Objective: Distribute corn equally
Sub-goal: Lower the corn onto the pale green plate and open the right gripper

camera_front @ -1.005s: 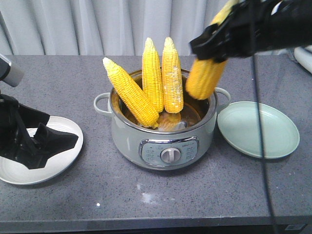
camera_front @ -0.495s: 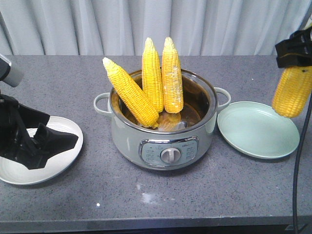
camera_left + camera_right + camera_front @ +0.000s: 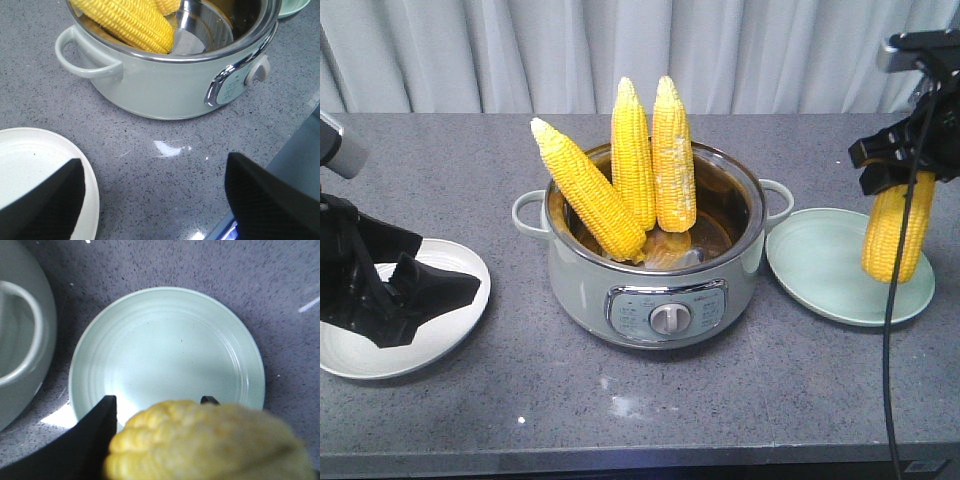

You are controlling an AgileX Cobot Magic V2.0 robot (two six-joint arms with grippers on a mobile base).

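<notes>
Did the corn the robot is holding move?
Yes. The held corn went from over the pot across to the right and now hangs above the green plate.

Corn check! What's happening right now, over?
Right gripper shut on one cob, hanging above the green plate. Left gripper open, empty, by the white plate. Three cobs in the pot. Nothing blocking.

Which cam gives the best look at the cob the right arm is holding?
Exterior front-facing: nearly the whole held cob hangs from the right gripper over the green plate. Right wrist shows only its blurred end; left wrist misses it.
</notes>
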